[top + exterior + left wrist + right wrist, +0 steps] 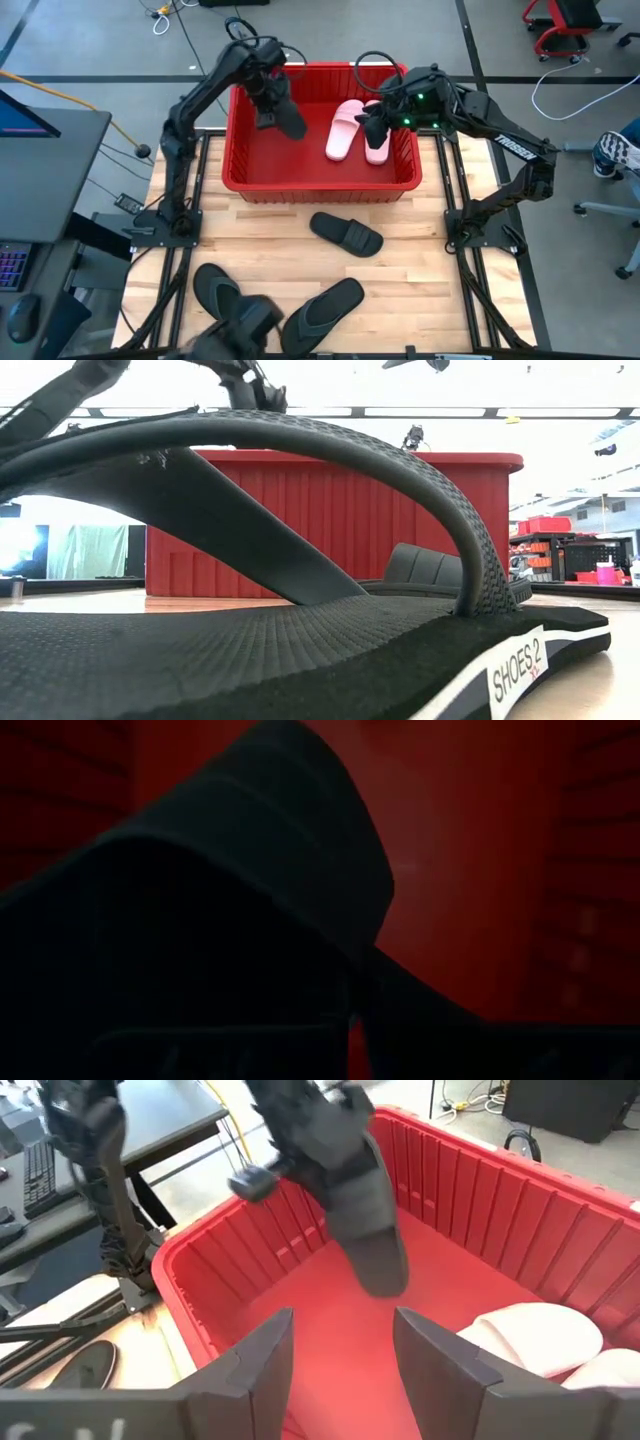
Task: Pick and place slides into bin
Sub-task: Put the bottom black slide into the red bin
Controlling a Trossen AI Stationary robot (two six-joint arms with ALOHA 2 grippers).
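Around your wooden table: grey floor strewn with cables, a desk at left, red chair far right, ceiling lights overhead.

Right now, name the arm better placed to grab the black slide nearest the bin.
Right. The right gripper is open and empty over the bin; the left gripper holds a black slide above it. The loose black slide lies toward the right.

Both arms reach in over the far end of the bench.

The left gripper hangs fingers-down, clamped on a black slide. The right gripper hovers near the far right corner, fingers spread and holding nothing.
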